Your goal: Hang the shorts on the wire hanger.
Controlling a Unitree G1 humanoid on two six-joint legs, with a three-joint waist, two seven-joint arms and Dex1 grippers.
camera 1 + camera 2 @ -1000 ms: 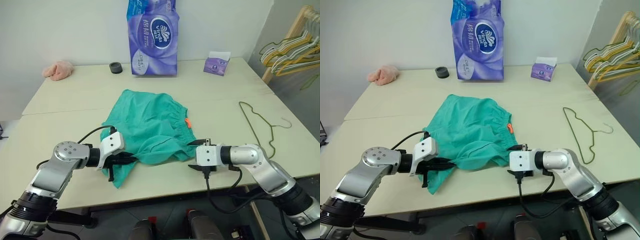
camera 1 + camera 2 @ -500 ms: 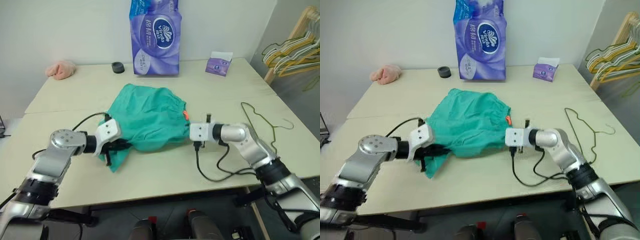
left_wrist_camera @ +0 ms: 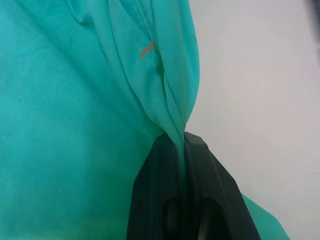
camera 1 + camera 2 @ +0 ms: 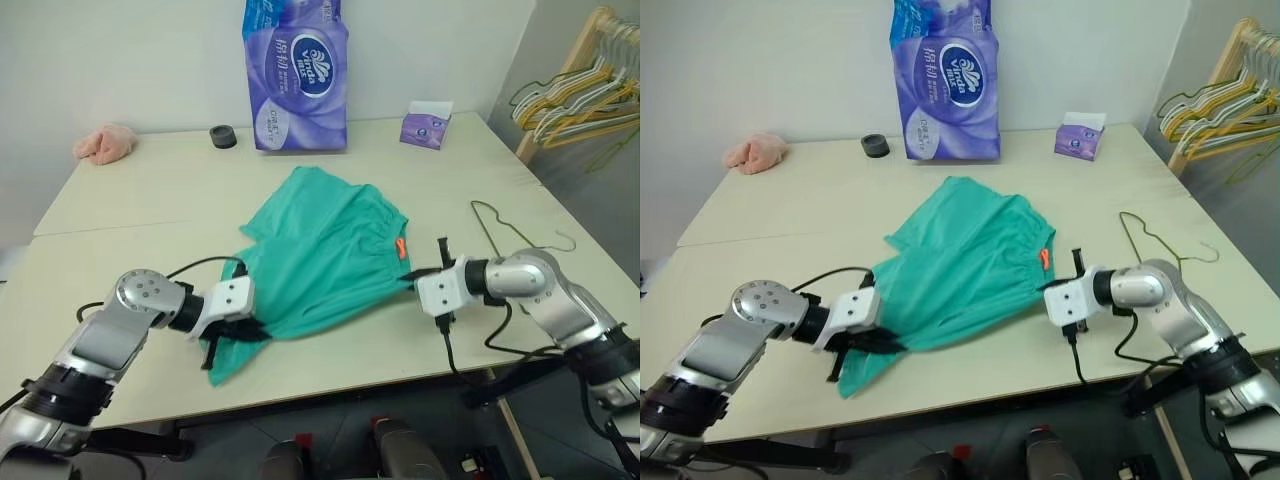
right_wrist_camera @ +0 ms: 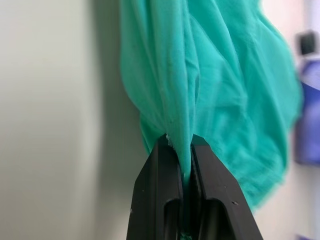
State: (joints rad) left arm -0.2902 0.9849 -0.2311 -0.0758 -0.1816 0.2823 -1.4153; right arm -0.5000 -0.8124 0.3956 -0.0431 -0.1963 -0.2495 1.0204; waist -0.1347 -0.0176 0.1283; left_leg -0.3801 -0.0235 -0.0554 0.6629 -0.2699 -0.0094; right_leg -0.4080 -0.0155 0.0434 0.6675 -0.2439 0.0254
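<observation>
The teal-green shorts (image 4: 325, 250) lie bunched across the middle of the table, with a small orange tag (image 4: 401, 248) near their right edge. My left gripper (image 4: 243, 330) is shut on the shorts' near-left corner, and fabric is pinched between its fingers (image 3: 155, 170). At the shorts' right edge my right gripper (image 4: 411, 281) is shut on a fold, which runs down between its fingers (image 5: 160, 165). The thin dark wire hanger (image 4: 510, 220) lies flat on the table just beyond the right arm, apart from the shorts.
A tall purple tissue pack (image 4: 295, 75) stands at the back, with a black roll (image 4: 222, 136) and a pink cloth lump (image 4: 103, 142) to its left. A small purple tissue box (image 4: 425, 128) is back right. A rack of yellow and pale green hangers (image 4: 580, 95) stands beyond the table's right edge.
My right gripper has gone from open to shut on the shorts' right edge and moved right and up. The shorts now stretch diagonally between both grippers. The camera view has shifted.
</observation>
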